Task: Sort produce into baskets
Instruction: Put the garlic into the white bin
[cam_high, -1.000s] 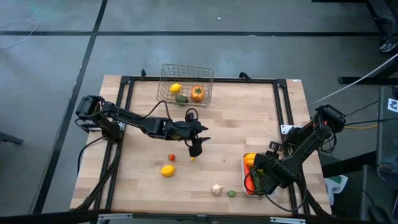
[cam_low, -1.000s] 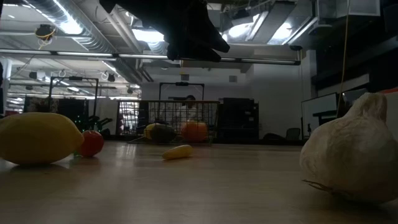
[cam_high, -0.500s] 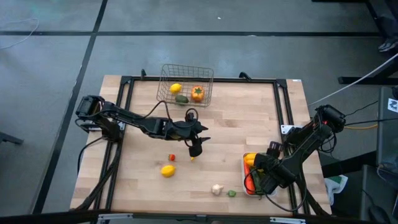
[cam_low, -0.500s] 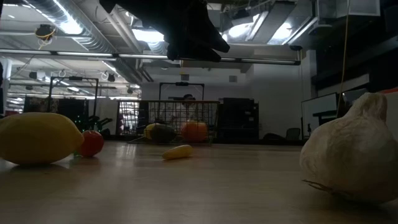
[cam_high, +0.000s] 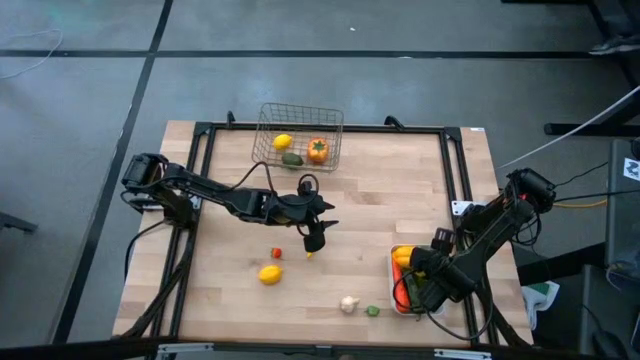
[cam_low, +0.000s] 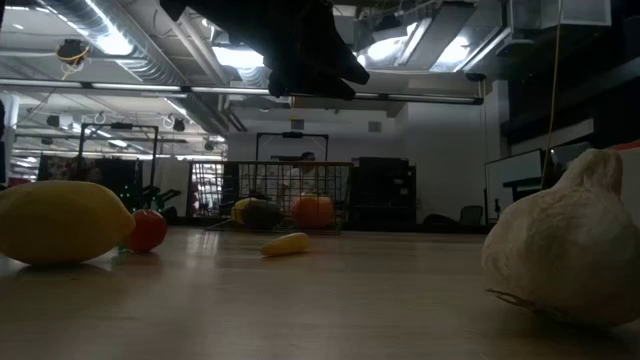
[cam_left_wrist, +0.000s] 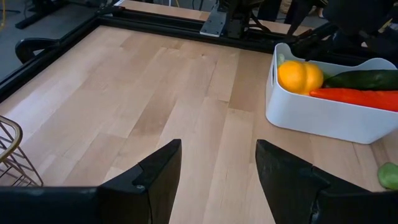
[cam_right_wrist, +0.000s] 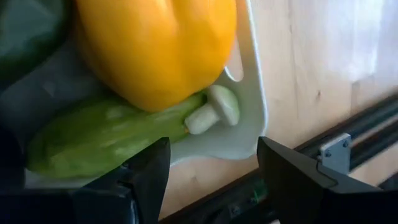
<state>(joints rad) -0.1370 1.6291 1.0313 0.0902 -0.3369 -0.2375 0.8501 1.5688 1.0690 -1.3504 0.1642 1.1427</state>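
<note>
My left gripper (cam_high: 313, 237) hangs open over the middle of the table, nothing between its fingers (cam_left_wrist: 214, 180). Below it lie a small yellow piece (cam_high: 310, 254), a red tomato (cam_high: 276, 253) and a lemon (cam_high: 270, 274). The garlic (cam_high: 348, 304) and a green piece (cam_high: 372, 311) lie near the front edge. The wire basket (cam_high: 300, 112) at the far edge holds a lemon (cam_high: 282, 142), a green piece (cam_high: 291, 159) and an orange one (cam_high: 317, 150). My right gripper (cam_right_wrist: 211, 180) stands open above the white tray (cam_right_wrist: 249, 134), over a yellow pepper (cam_right_wrist: 155, 43) and a cucumber.
A black metal frame (cam_high: 455, 170) runs round the wooden table top. In the left wrist view the tray (cam_left_wrist: 323, 115) also holds an orange-red carrot (cam_left_wrist: 360, 96) and a dark cucumber (cam_left_wrist: 367, 79). Bare wood lies between the basket and the tray.
</note>
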